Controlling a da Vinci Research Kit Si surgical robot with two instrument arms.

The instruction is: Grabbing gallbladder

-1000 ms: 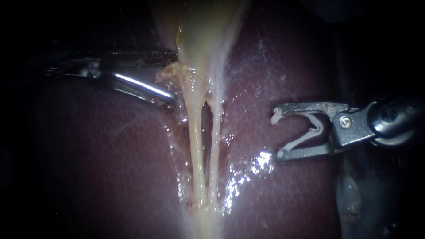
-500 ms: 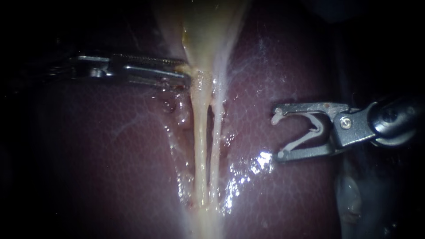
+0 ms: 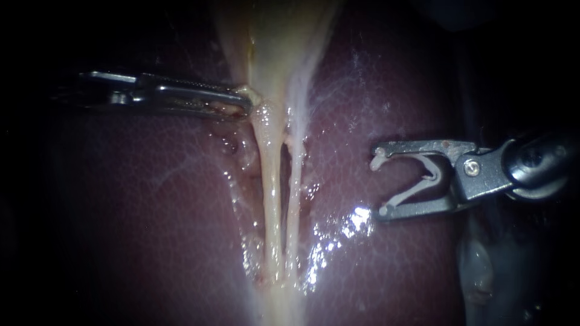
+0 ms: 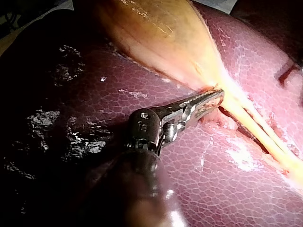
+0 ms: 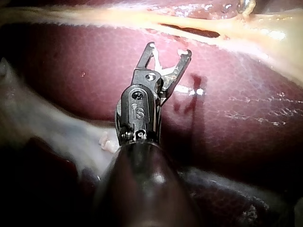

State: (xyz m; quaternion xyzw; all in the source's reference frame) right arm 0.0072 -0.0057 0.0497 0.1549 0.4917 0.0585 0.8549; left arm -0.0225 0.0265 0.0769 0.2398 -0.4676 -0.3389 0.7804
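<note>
The gallbladder (image 3: 278,42) is hanging in the upper middle of the frame as a pale yellow sac, narrowing downward into two thin tubes, one (image 3: 270,181) just left of the other (image 3: 294,187), which are running side by side to the bottom centre over the dark red liver (image 3: 151,211). The left instrument (image 3: 244,101) is coming in from the upper left, and its pincer is standing narrow, pinching the left edge of the gallbladder's narrow end. In the left wrist view, the same instrument (image 4: 218,94) is gripping the sac (image 4: 161,33) with only its tips where the sac is tapering, with the liver (image 4: 227,189) lying beneath it.

The right instrument (image 3: 377,181) is hovering at middle right, well apart from the tubes. Its pincer is standing wide and is carrying a pale clip (image 3: 423,178), each arm lying against one jaw. In the right wrist view, this instrument (image 5: 169,49) is holding the clip (image 5: 163,64) over the liver (image 5: 71,71), short of the pale tissue ahead of it.
</note>
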